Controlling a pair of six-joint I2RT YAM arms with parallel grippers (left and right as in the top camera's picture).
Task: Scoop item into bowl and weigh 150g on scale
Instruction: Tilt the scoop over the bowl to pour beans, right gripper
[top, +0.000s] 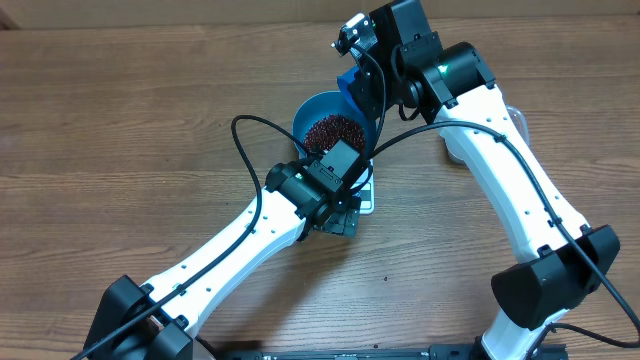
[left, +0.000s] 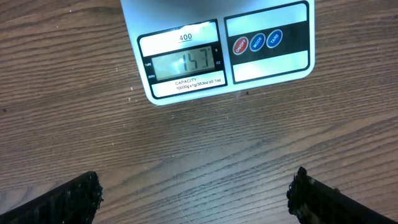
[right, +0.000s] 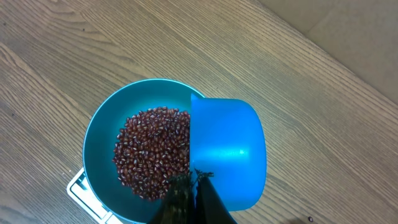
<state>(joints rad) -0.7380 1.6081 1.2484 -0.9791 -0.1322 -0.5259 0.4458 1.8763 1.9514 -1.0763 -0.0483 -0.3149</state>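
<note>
Weighing is apparently finishing: small red-brown beans (right: 152, 155) are lying in the centre-frame round blue bowl (right: 94, 146) on the flat white square scale (left: 267, 67), the right gripper (right: 189, 190) clamping a small blue plastic scoop (right: 227, 149), the left gripper (left: 196, 190) gaping wide.

Dark red-brown beans (right: 152, 152), a bright blue bowl (right: 99, 144) and scoop (right: 227, 149), a white scale (left: 217, 53), a brown streaky bench (left: 186, 155)

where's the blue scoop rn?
Right wrist view: the scoop is centre-right of frame, held in the right gripper, over the rim of the bowl, beside the beans.
</note>
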